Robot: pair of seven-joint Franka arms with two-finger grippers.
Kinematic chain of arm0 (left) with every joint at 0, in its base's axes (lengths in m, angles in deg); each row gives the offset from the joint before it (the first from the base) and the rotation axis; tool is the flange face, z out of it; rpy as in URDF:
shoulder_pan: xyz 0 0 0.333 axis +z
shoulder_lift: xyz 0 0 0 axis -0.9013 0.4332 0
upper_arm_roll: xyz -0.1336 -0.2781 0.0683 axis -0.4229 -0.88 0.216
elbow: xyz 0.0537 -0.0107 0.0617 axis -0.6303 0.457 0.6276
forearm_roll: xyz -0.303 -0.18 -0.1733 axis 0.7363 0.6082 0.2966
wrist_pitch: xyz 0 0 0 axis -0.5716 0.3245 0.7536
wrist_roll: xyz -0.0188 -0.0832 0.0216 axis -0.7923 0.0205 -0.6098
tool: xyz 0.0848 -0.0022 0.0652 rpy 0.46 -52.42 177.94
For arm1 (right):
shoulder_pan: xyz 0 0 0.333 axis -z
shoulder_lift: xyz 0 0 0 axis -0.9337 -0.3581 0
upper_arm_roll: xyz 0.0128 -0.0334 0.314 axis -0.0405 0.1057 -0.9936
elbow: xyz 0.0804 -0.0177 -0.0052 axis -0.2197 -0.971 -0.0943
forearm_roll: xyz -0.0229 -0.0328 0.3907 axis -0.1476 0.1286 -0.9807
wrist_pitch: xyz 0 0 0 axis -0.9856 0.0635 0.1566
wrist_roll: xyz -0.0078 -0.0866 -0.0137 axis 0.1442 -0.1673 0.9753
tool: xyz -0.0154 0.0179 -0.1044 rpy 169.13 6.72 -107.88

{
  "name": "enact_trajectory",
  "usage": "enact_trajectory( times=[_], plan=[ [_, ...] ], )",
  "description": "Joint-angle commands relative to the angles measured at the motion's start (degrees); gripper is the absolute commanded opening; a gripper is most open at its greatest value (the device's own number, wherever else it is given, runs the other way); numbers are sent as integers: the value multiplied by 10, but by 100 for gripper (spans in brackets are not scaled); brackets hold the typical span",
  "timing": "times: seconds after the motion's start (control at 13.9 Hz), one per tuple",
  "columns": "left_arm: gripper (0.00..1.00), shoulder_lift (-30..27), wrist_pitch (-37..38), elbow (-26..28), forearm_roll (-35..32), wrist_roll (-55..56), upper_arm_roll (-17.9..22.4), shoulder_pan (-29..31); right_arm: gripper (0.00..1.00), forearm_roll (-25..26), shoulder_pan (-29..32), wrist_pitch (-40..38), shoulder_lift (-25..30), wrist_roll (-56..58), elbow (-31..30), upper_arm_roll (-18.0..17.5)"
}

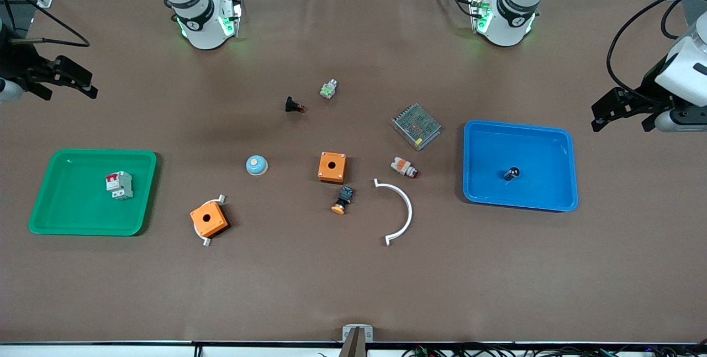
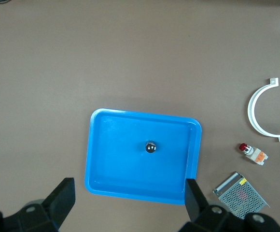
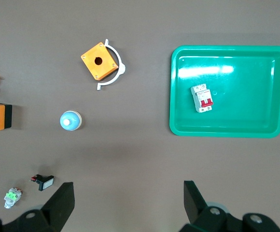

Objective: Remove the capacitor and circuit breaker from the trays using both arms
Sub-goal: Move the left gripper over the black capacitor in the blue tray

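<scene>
The dark capacitor [image 1: 511, 173] lies in the blue tray [image 1: 558, 202]; the white, red-switched breaker [image 1: 119, 185] lies in the green tray [image 1: 49, 224]. The left end effector [image 1: 621, 109] hangs spread at the blue tray's 2 o'clock, and the right end effector [image 1: 58, 78] hangs spread at the green tray's 12 o'clock.

The tabletop [image 1: 353, 290] near the front camera is bare, but small parts crowd its middle between the green tray [image 1: 41, 219] and the blue tray [image 1: 563, 202], blocking a low pass.
</scene>
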Motion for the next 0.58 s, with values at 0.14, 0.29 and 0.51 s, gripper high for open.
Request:
enact_trajectory(
  times=[0.14,0.29,0.51],
  plan=[
    [100,0,1,-5,0,3,-4,3,100,-2,0,6,6,-7,-6,-3],
    [100,0,2,-5,0,3,-4,3,100,-2,0,9,4,-7,-6,-2],
    [100,15,3,1,1,4,-6,-2,100,-2,2,22,-6,-7,-6,-2]
  ],
)
